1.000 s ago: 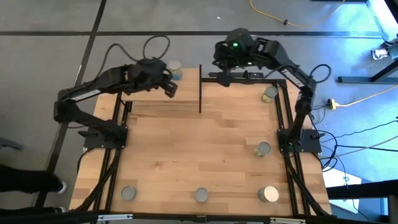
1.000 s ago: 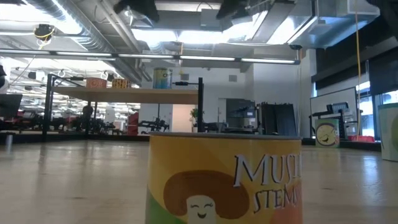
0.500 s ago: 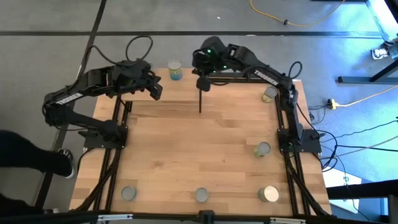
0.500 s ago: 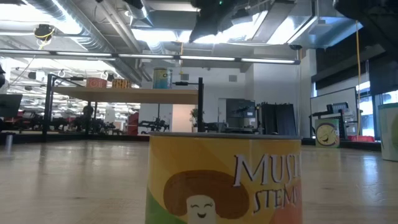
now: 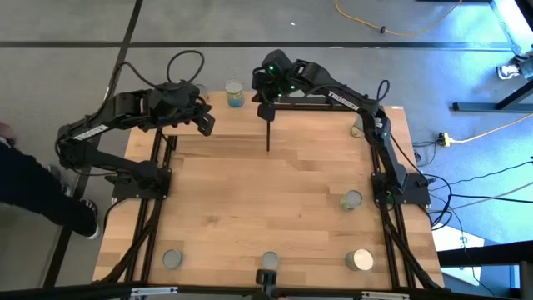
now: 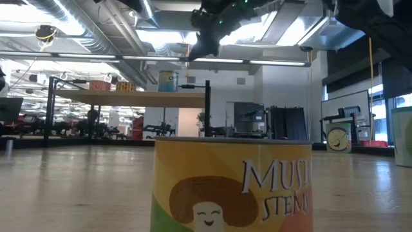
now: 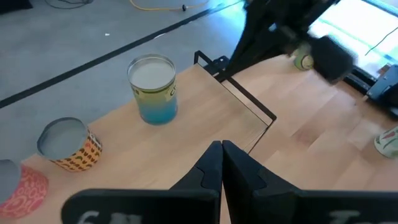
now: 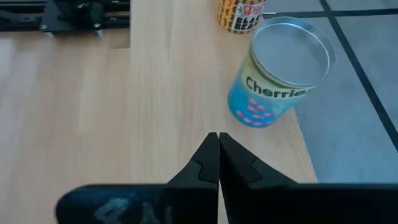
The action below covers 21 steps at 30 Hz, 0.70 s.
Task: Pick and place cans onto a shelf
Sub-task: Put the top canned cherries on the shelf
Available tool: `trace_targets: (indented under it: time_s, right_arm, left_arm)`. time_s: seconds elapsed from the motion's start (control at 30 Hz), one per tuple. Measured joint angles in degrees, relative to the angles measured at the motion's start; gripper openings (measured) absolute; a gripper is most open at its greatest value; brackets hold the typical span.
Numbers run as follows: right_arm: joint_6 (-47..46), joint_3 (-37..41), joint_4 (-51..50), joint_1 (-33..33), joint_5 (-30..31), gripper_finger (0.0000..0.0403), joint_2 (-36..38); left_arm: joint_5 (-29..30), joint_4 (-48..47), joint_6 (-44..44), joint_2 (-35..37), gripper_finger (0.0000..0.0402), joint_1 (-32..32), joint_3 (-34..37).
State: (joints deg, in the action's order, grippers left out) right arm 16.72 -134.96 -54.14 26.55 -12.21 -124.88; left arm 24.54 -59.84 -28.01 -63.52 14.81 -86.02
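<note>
The shelf [image 5: 179,140] is a light-wood board on black uprights along the table's far edge. On it stand a blue-and-yellow can [image 7: 153,89], an orange can [image 7: 65,144] and a pink can [image 7: 18,186]. My right gripper [image 8: 218,135] is shut and hangs above the shelf's right end, just short of the blue can [image 8: 280,71]. My left gripper [image 7: 222,146] is shut above the shelf's middle [image 5: 204,123]. Neither holds anything. More cans stand on the table: at the right [image 5: 352,200] and along the near edge [image 5: 360,260], [image 5: 172,259].
A mushroom-label can [image 6: 232,183] stands close in front of the low camera, at the near edge [image 5: 269,262]. Another can [image 5: 358,127] is half hidden behind the right arm at the far right. A black upright [image 5: 268,133] marks the shelf's right end. A person walks past on the left.
My right gripper has swung toward the table's left edge and come down, tipping a little, ending over the shelf's right end near the blue can. My left gripper has drawn back toward the table's left edge. Both have stayed shut. No can has moved.
</note>
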Motion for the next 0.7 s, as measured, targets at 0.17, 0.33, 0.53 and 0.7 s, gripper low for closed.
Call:
trace_targets:
  time_s: [0.17, 0.33, 0.53, 0.7]
  right_arm:
    - [-1.11, 0.00, 3.63, -0.01, -0.02, 0.0002, -2.39]
    - [-1.38, 0.00, 6.13, 0.22, -0.04, 0.0002, -4.56]
    - [-3.70, 0.00, 9.26, 0.70, 0.04, 0.0002, -6.22]
    - [-4.42, 0.00, 10.24, 1.38, -0.01, 0.0002, -6.82]
  left_arm:
    - [-0.04, -0.30, 0.04, -0.14, 0.0000, 0.00, -0.02]
    - [-0.11, -1.72, 0.09, -0.07, 0.0000, 0.00, -0.02]
    - [-0.13, -2.47, 0.08, -0.07, 0.0000, 0.00, -0.02]
    - [-0.07, -2.57, 0.11, -0.07, 0.0000, 0.00, -0.02]
